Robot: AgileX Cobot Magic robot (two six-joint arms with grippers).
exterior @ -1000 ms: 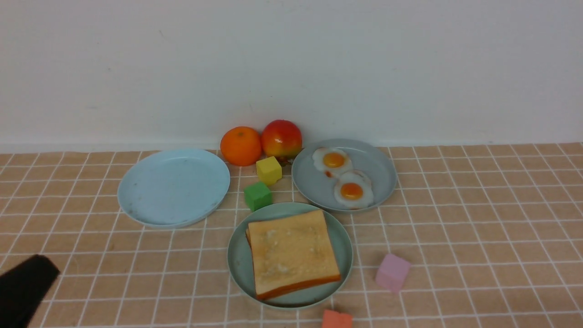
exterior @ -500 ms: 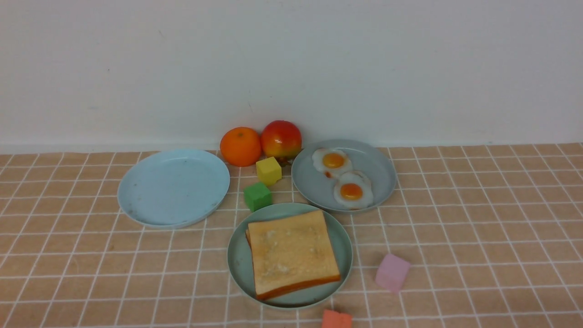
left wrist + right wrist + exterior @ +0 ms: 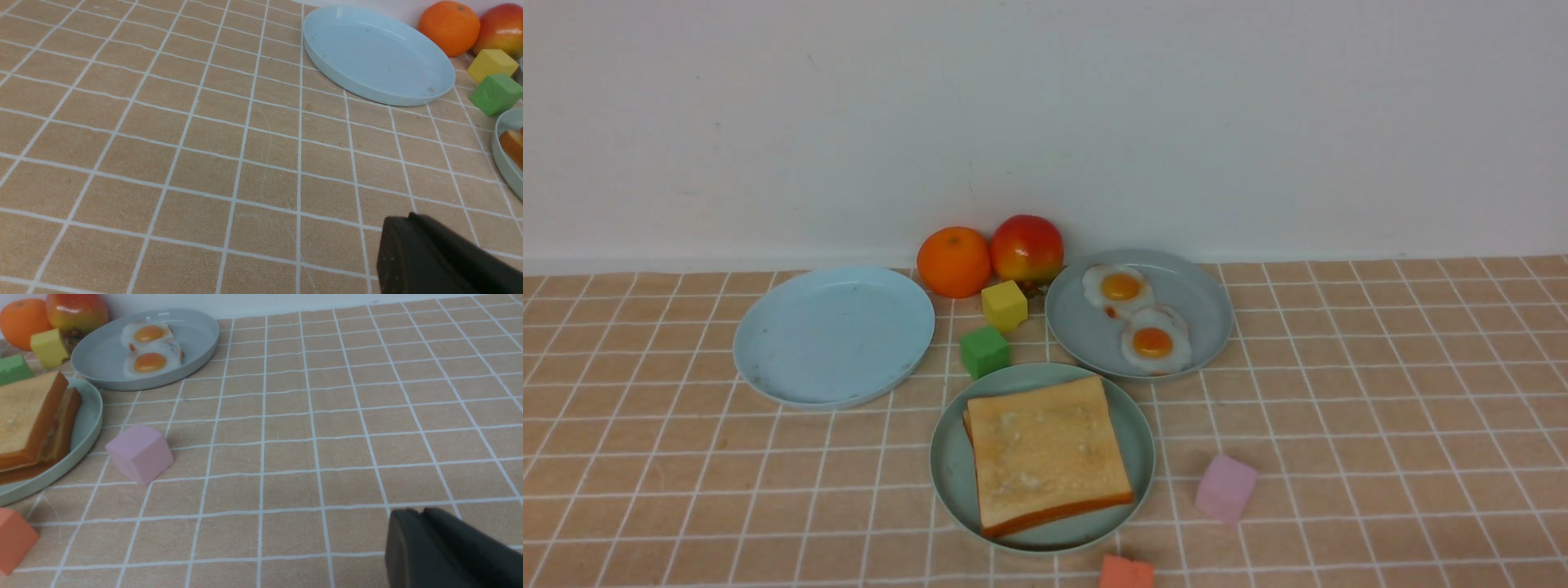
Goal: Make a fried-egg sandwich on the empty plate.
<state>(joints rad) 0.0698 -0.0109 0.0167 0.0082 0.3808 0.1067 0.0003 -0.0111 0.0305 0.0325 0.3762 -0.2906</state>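
The fried-egg sandwich (image 3: 1048,453) lies on the mint-green plate (image 3: 950,465), the plate nearest to me. I take this plate as my landmark. Two toast slices are stacked there, the top one a bit turned, so the lower crust shows at one edge. In the right wrist view there is a dark gap between the slices, but I cannot see an egg in it; I judge the filling is inside, since the stack looks closed and finished.

Behind the plate & to its right is the grey-blue plate (image 3: 1201,327) w/ two fried eggs (image 3: 1137,318) touching each other; probably spare stock. Behind and to its left is the pale sky-blue plate (image 3: 768,351), w/ nothing on it. Just behind the mint-green plate is a green cube (image 3: 985,351), then a yellow cube (image 3: 1005,305), then an orange (image 3: 954,261) and an apple (image 3: 1027,248) by the wall. A pink cube (image 3: 1226,488) is near its right side, an orange-red cube (image 3: 1127,572) near its front.

My arms do not show in the front view. My left gripper (image 3: 445,261) and right gripper (image 3: 449,555) each show only as a dark tip at the picture corner, low over the cloth, well apart from the plate, touching nothing. How wide each one stands, I cannot tell. I judge they are parked aside so the sandwich is not disturbed.
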